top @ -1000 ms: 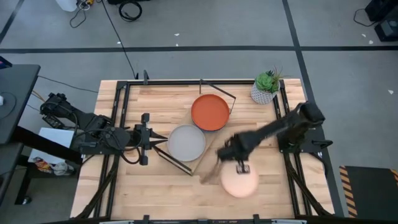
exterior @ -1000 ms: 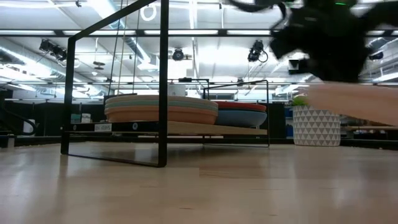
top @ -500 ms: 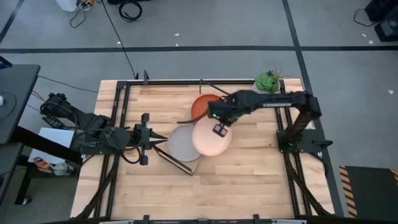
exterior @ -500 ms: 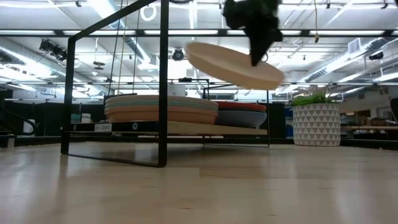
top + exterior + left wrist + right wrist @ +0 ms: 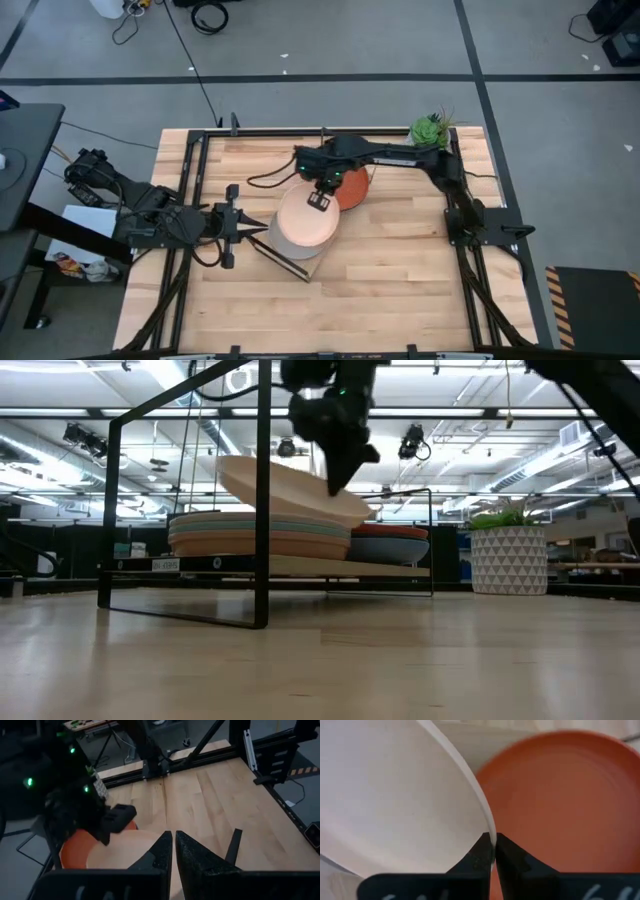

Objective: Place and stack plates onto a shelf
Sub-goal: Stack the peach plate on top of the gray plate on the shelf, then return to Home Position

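My right gripper reaches over the shelf and is shut on a tan plate, which hangs tilted above the shelf's left stack of plates. That stack rests flat on the plank and, seen from above, lies almost wholly hidden under the tan plate. On the shelf's right end an orange plate tops a second, lower pile. My left gripper waits shut near the shelf's left end, touching nothing. My right gripper pinches the tan plate's rim between its two fingers, on the plate's far-right edge, coming from above and pointing down. The plate is tilted, the held side lower. Whether that low edge touches the stack below, I cannot tell.
A potted plant in a patterned white pot stands at the table's far right corner. The shelf's black wire end frame rises in front of the left stack. Bare wooden tabletop lies near and to the right.
My right gripper has carried the tan plate from the near right of the table, up and across toward the far left, then down over the shelf's left stack. The plate stayed in the hold and now hangs tilted, lower than half a second ago.
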Robot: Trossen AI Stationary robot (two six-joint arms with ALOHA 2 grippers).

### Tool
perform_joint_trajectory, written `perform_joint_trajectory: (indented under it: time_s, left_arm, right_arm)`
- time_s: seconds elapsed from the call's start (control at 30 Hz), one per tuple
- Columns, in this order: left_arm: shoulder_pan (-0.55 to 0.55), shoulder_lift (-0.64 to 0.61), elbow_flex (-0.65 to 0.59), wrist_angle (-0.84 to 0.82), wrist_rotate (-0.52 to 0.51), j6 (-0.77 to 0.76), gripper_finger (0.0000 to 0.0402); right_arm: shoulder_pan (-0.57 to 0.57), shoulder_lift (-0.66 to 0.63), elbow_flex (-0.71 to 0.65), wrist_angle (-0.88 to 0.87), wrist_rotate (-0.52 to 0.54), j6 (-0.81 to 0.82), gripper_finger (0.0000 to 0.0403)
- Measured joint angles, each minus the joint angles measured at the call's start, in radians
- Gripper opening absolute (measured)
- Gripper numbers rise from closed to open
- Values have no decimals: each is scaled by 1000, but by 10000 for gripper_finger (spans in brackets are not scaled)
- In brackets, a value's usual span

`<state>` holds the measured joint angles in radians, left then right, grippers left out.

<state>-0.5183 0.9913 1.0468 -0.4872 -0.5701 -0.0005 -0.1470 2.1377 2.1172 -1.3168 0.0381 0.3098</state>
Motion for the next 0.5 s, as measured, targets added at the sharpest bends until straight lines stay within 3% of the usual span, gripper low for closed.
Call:
perform_joint_trajectory:
  time_s: [0.3, 0.5]
  left_arm:
    - [-3, 0, 0, -48, -2, -15, 29]
    - [-3, 0, 0, -74, -2, -37, 29]
  right_arm:
    - [-13, 141, 123, 0, -158, -88, 53]
    - [-9, 165, 168, -23, -170, -132, 80]
